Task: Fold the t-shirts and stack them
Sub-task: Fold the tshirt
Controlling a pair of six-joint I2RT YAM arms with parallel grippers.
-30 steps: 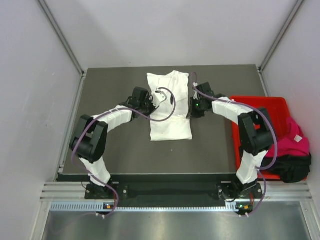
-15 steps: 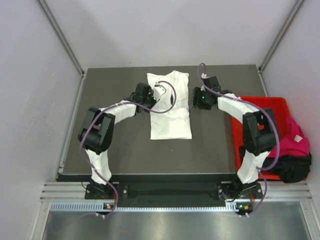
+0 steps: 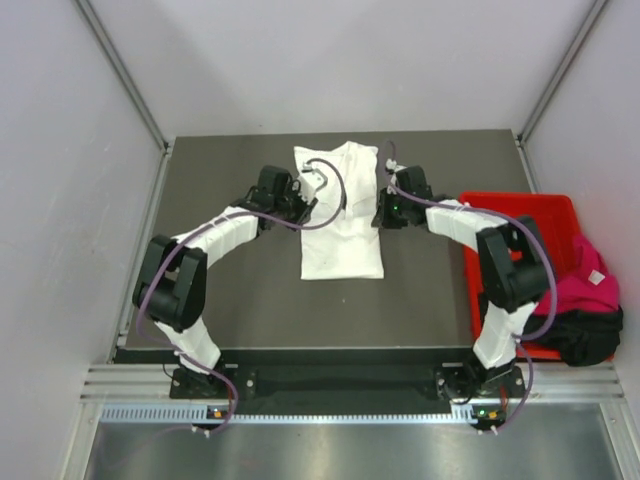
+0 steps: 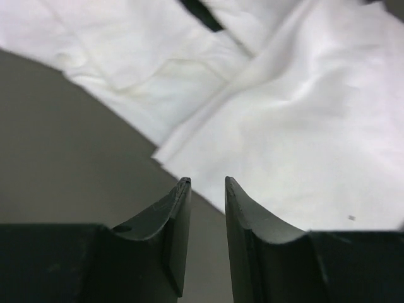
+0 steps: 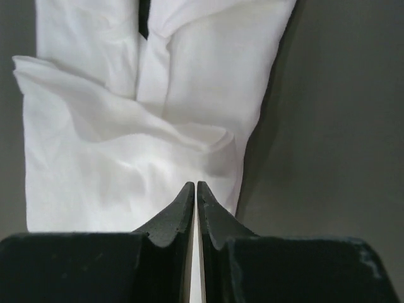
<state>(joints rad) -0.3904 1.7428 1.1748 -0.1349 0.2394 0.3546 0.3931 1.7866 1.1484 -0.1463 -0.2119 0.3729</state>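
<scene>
Left gripper (image 4: 205,183): jaws a narrow gap apart, nothing between them. Tips sit at the left edge of the white t-shirt (image 3: 340,240), raised slightly since half a second ago.
Right gripper (image 5: 193,184): jaws shut, empty, over the shirt's right edge, having moved in from just beside it.
White t-shirt: mid-table (image 3: 220,290), folded into a long strip, wrinkled, far end layered, unshifted.
Pink t-shirt (image 3: 590,285), black t-shirt (image 3: 585,335): heaped at the right side of the red bin (image 3: 510,197).

One white t-shirt (image 3: 345,255), one pink t-shirt (image 3: 592,285), one black t-shirt (image 3: 585,340), one red bin (image 3: 515,200)
</scene>
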